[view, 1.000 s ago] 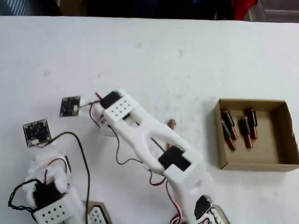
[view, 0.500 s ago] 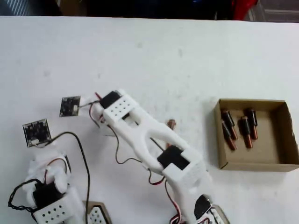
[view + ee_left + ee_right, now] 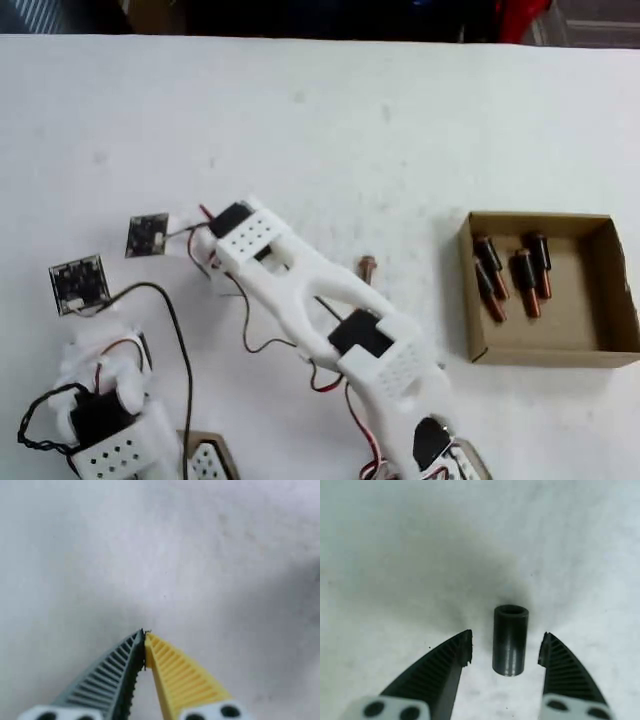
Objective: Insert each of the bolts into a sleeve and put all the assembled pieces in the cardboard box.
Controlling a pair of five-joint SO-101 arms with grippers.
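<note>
Sleeve [image 3: 510, 640], a matte black hollow cylinder, lies on the white table [image 3: 395, 540] between the right gripper's [image 3: 506, 642] spread ribbed fingers, touching neither. Left gripper [image 3: 144, 632]: grey and yellow ribbed tips pressed together. Coppery bolt [image 3: 367, 267] lies loose near the cardboard box [image 3: 540, 352].

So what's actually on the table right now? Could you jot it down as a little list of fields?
left gripper: shut, empty, over the table
right gripper: open, a finger either side of the sleeve
sleeve: black, on the table, touching neither finger
loose bolt: on the table, left of the box in the high view, apart from it
cardboard box: holds about four assembled pieces
left to do: this sleeve and bolt are not yet joined
</note>
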